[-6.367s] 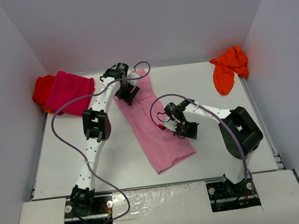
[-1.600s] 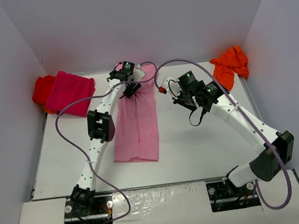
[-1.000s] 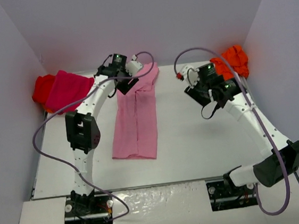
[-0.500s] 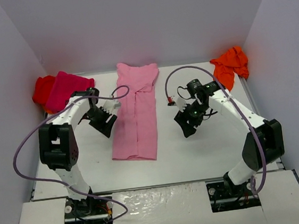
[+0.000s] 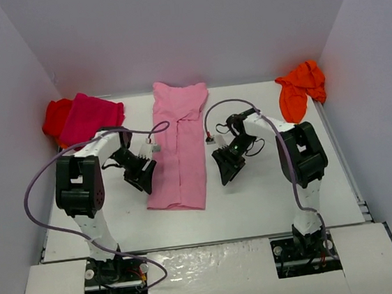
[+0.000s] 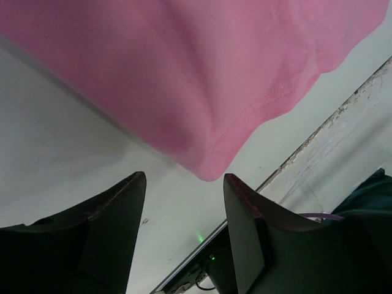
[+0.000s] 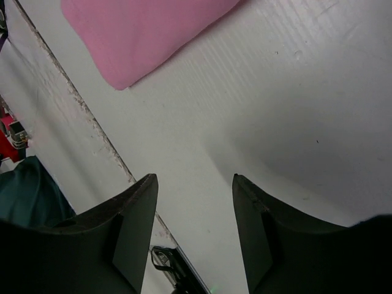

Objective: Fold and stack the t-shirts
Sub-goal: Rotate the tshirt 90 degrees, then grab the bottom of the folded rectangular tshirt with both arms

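We see the white table [image 5: 271, 195] filling the floor of the white-walled cell. The largest cloth on it is the light pink cotton t-shirt [image 5: 181, 148], folded into a long narrow strip. It lies flat at the table's centre and runs from 12 o'clock down toward 6 o'clock, wider and rumpled at the far end.

The two white and black arms bend inward from their bases at the near edge, one on each side of that strip.

At 10 o'clock the magenta cloth t-shirt [image 5: 94, 115] lies folded. It rests partly on the red cloth t-shirt [image 5: 55, 117], which shows at its 9 o'clock side against the wall. At 2 o'clock the orange cloth t-shirt [image 5: 299, 92] sits crumpled in the far corner, well apart from the others.

The left gripper [image 5: 145, 179] is low at the strip's 9 o'clock edge, near its lower end. In its wrist view the left gripper [image 6: 184, 184] has its black fingers [image 6: 110, 214] spread apart with nothing between them. The hemmed corner of the pink shirt [image 6: 184, 73] lies just past the tips, and we cannot tell whether they touch it.

The right gripper [image 5: 225, 170] is at the strip's 3 o'clock side, over bare table and just clear of the cloth. Its wrist view shows the right gripper [image 7: 195, 184] with fingers likewise parted and empty, and a corner of the pink shirt [image 7: 141, 30] at 11 o'clock.

A thin purple cable [image 5: 27, 200] loops from the left arm.
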You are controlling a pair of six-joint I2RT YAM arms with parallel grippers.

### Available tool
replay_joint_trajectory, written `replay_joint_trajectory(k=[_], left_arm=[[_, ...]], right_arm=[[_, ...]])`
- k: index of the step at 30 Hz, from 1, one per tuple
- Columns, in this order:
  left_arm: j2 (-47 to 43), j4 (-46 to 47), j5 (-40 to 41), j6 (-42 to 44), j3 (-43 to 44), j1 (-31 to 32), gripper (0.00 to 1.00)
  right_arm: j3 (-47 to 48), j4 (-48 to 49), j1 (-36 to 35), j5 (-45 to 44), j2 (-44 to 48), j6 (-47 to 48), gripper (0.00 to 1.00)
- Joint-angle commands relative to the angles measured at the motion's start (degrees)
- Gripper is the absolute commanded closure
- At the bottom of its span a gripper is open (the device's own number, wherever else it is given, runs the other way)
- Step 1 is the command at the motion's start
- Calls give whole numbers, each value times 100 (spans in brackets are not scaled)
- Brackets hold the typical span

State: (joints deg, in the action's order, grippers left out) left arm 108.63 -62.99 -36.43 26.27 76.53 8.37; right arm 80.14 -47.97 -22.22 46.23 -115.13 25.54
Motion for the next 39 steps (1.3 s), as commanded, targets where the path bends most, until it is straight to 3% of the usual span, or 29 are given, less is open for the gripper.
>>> replay_joint_trajectory(k=[1,14,26,31,34,36,39], left_arm=[[187,-110,-342,-109,81,-64,51],[765,-78,-83,-270,86,-175,52],[1099,-442,-461,-26,135,-178,52],[1309,-601,-690,98,205,-186,54],[1282,-651,-784,141,187,-178,55],[1250,-670,-819,166,162,-170,58],[1243,-662,-848,164,147,-165,87]], right_arm=[[120,-69,-314,426,-173,-243,49],[152,732,-1225,371,-1213,-1320,49],[335,825,-1320,808,-1978,-1499,51],[300,905,-1355,464,-1942,-1622,51],[141,1225,-1460,-213,-1634,-1860,51],[-7,1397,-1575,-692,-1499,-1986,60],[-9,1416,-1768,-845,-1600,-1975,89]])
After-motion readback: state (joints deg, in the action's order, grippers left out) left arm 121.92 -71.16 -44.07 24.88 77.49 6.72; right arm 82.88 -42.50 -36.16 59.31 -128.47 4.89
